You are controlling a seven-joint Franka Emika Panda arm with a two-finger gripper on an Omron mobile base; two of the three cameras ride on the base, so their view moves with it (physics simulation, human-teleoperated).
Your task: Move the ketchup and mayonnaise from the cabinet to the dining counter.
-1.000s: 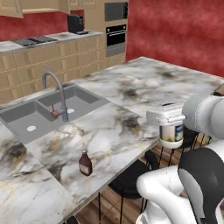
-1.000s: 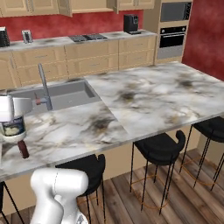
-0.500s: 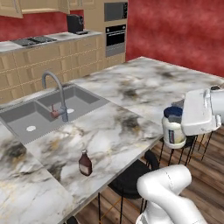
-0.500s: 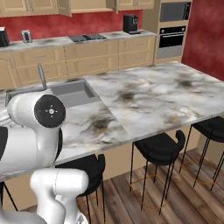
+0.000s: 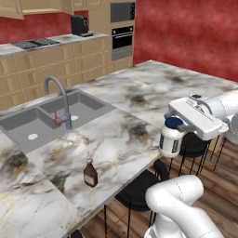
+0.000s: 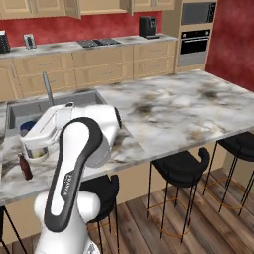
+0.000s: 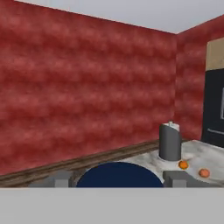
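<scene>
Standing upright on the dining counter (image 5: pixel 116 139), near its front edge and in front of the sink (image 5: pixel 51 116), is the ketchup (image 5: pixel 90 173) — that half of the task reads as delivered. It is free of the robot and well apart from the arm's working end.

The mayonnaise (image 5: pixel 171 138) is the item in hand. The gripper (image 5: pixel 175 125) is closed on the jar up at its dark blue lid, one finger to either side, jaws fairly wide to span it. In the hand view the blue lid (image 7: pixel 118 174) sits between the two fingertips (image 7: pixel 59 178), which agrees. From the left base view the jar hangs upright by the tabletop's front edge, above the black stools (image 5: pixel 139 190); whether its base is over the marble or just off it cannot be settled from this angle. In the right base view the jar (image 6: pixel 35 149) appears beside the ketchup (image 6: pixel 24 166), mostly hidden behind the arm.

Judgement — the task is well past its midpoint. Remaining: carry the jar fully over the tabletop, lower it to rest, release and withdraw. The wall cabinets (image 6: pixel 44 6) need no further visit as far as the pictures show.

Risk noted: releasing too close to the edge.
</scene>
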